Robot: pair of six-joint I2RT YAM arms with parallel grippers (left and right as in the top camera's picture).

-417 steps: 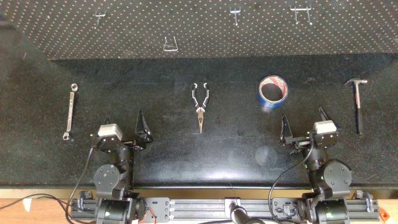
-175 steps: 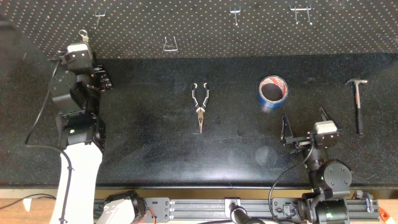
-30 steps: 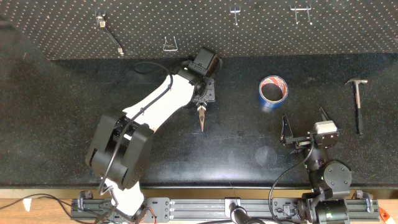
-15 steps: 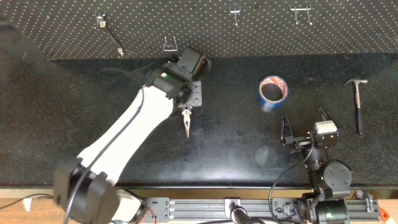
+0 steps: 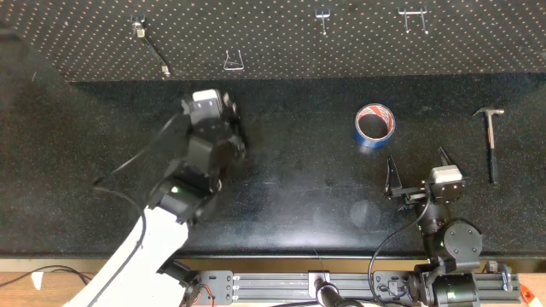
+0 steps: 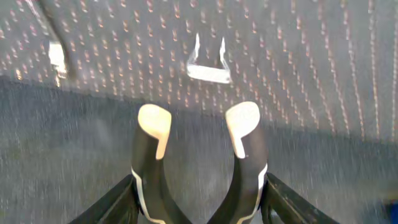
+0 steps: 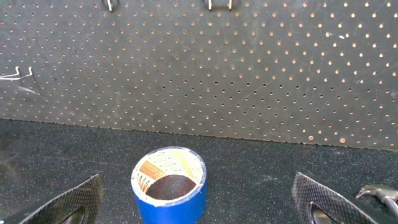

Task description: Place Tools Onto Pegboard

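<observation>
A: So, the big items first?

B: Pegboard (image 5: 341,43) along the far side, with a wrench (image 5: 152,47) hung at its left. Black table (image 5: 324,196) below. Hammer (image 5: 490,141) at far right, head toward the pegboard, and blue tape (image 5: 374,125) left of it.

A: Arms?

B: Left gripper (image 6: 199,183) is lifted near the pegboard, fingers clamped on the pliers (image 6: 152,143). Right gripper (image 5: 416,159) sits low by its base, near the tape, fingers apart.

A: Pliers heading?

B: Long axis runs from gripper toward pegboard, handles leading, nose hidden. Handles black, curved, splayed, each with a pale cream tip.

A: Hook?

B: Wire hook (image 6: 208,62) on the pegboard beyond, in line with the gap between the tips, apart from them.
</observation>
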